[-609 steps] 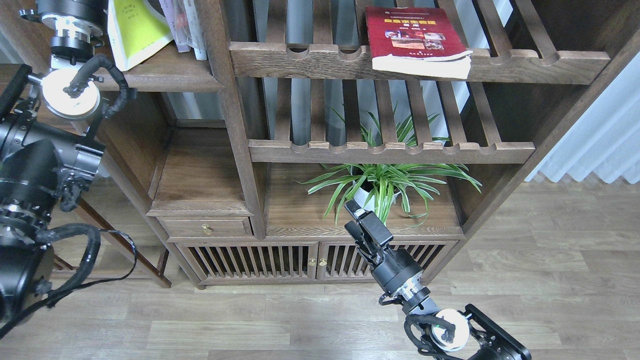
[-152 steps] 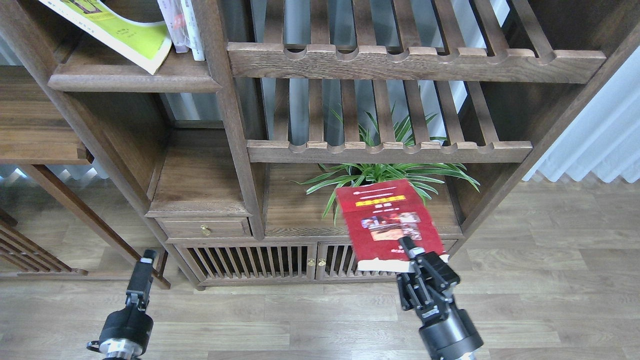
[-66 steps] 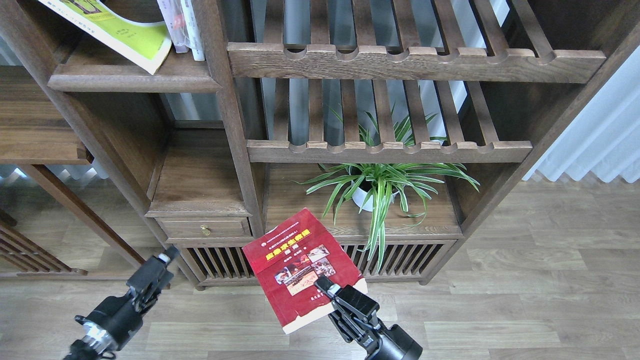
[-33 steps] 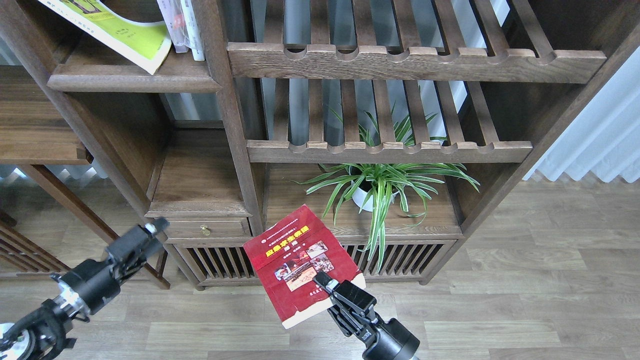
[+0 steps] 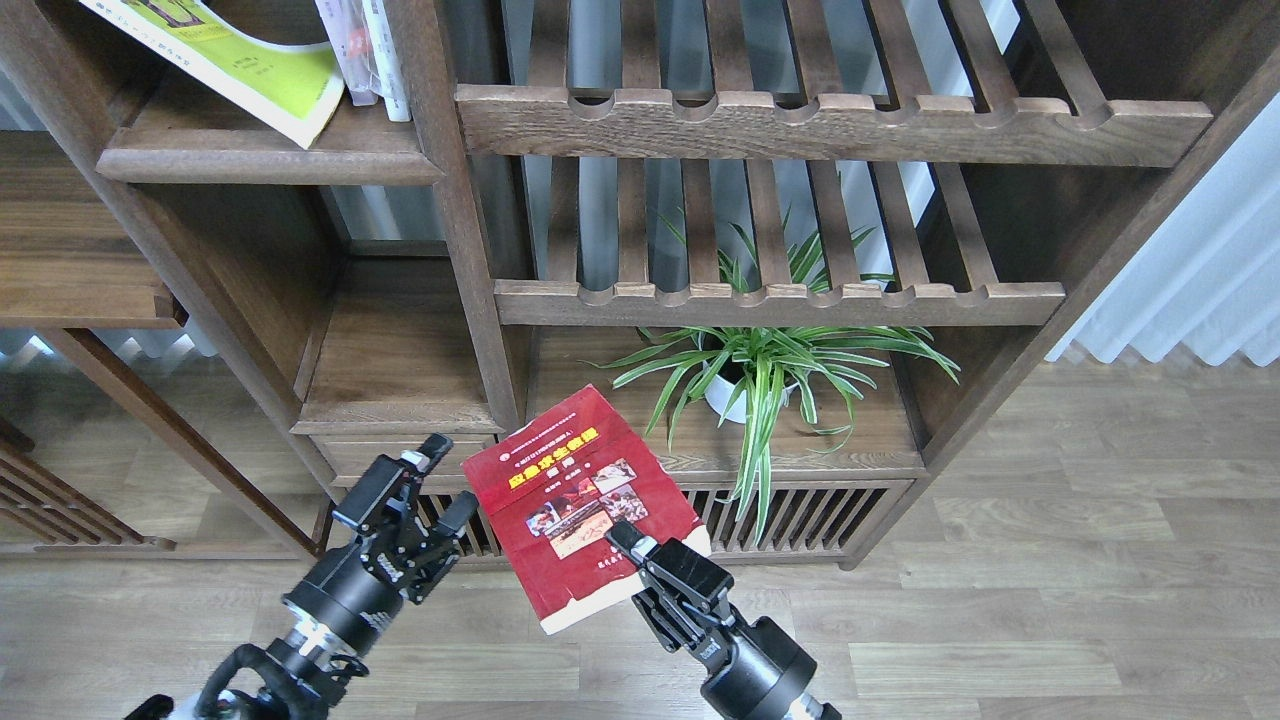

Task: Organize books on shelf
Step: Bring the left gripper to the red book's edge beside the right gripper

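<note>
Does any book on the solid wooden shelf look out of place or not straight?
Yes. The yellow-green book leans steeply across the solid shelf at top left, its lower corner overhanging the front lip beside the upright white-spined books.

A home-like living room or study: a dark wooden bookcase with slatted racks, a potted spider plant, wood-plank flooring and white curtains.

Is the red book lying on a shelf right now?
No, the red book is held in the air by the right gripper, in front of the cabinet, not on any shelf.
</note>
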Robot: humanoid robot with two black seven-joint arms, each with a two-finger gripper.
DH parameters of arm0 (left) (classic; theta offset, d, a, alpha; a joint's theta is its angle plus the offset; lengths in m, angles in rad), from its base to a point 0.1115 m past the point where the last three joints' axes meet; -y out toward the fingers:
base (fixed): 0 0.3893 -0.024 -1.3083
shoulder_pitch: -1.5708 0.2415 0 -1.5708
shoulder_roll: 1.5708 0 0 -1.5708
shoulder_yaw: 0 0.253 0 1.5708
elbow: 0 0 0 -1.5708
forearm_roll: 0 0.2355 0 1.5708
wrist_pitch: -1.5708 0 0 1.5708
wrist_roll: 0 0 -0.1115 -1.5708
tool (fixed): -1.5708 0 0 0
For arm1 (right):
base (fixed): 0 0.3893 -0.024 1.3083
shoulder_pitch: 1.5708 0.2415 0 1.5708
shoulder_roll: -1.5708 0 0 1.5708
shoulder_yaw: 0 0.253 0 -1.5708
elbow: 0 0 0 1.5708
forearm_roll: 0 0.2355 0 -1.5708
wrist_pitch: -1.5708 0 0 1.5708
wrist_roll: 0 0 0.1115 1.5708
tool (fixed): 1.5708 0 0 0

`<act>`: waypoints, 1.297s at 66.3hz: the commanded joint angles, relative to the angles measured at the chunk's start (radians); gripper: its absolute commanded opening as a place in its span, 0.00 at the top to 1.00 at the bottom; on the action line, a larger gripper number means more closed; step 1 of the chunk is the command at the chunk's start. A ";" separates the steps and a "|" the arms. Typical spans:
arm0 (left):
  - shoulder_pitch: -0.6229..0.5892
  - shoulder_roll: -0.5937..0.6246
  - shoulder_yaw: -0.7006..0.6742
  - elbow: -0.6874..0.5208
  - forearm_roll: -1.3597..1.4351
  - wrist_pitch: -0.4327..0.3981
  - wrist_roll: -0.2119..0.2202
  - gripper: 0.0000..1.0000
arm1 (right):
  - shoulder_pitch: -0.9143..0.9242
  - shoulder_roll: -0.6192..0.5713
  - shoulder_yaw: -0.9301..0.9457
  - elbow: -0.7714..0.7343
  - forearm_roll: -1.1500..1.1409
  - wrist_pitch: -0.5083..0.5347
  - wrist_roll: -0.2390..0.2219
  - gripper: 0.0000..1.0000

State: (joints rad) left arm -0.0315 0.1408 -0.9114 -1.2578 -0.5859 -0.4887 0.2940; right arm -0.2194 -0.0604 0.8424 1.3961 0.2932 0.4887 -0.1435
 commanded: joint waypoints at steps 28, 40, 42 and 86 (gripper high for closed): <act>0.015 -0.112 0.042 0.011 0.006 0.000 0.008 0.00 | -0.018 0.021 -0.002 0.001 -0.005 0.000 -0.005 0.87; 0.002 -0.113 0.039 0.017 0.008 0.000 0.007 0.06 | -0.020 0.021 -0.003 0.001 -0.005 0.000 -0.013 0.87; 0.002 -0.113 0.040 0.015 0.008 0.000 0.007 0.09 | -0.020 0.021 -0.008 0.001 -0.005 0.000 -0.013 0.87; -0.054 -0.105 0.097 0.037 0.026 0.000 0.005 0.14 | -0.025 0.016 -0.023 0.003 -0.006 0.000 -0.021 0.87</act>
State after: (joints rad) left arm -0.0664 0.0366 -0.8317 -1.2369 -0.5615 -0.4892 0.3008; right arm -0.2397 -0.0434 0.8198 1.3981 0.2877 0.4885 -0.1632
